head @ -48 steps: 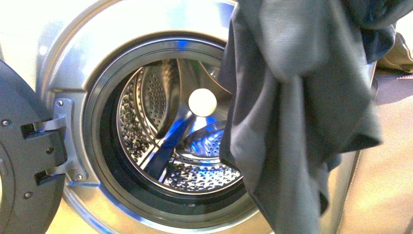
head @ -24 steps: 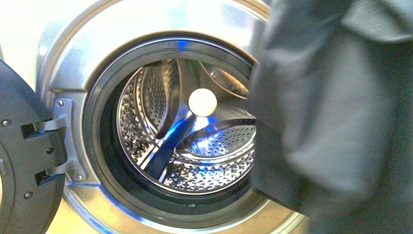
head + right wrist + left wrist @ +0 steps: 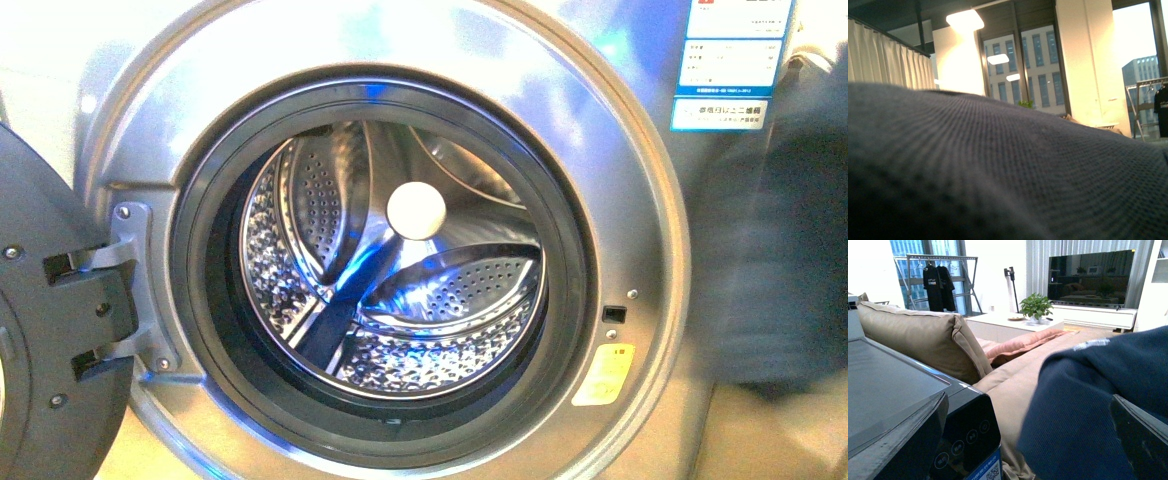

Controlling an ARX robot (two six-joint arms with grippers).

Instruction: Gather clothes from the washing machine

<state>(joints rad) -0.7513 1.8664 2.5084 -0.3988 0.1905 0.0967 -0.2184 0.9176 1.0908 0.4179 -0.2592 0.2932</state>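
Okay, front view: I am looking straight into the washing machine (image 3: 640, 200). Its porthole door (image 3: 50, 330) is hanging open at the left. The perforated drum (image 3: 440, 300) is showing bare steel around a white hub (image 3: 416, 210). A blue-white label (image 3: 735, 60) and a yellowish sticker (image 3: 605, 372) are sitting on the silver front. The clothes (image 3: 790, 230) are showing as a dark blur at the right edge, outside the drum.

Left wrist view: the clothes (image 3: 1088, 405) are reading navy with a small white print (image 3: 1090, 344), just beside the machine's black top panel (image 3: 888, 375) and in front of a beige sofa cushion (image 3: 923, 340). One dark finger (image 3: 1143, 440) is sitting in each lower corner, well apart, so the left jaws are standing wide.

Right wrist view: navy fabric (image 3: 998, 165) is filling most of the picture, right against the lens. I am not seeing the right jaws, so I cannot tell their state.
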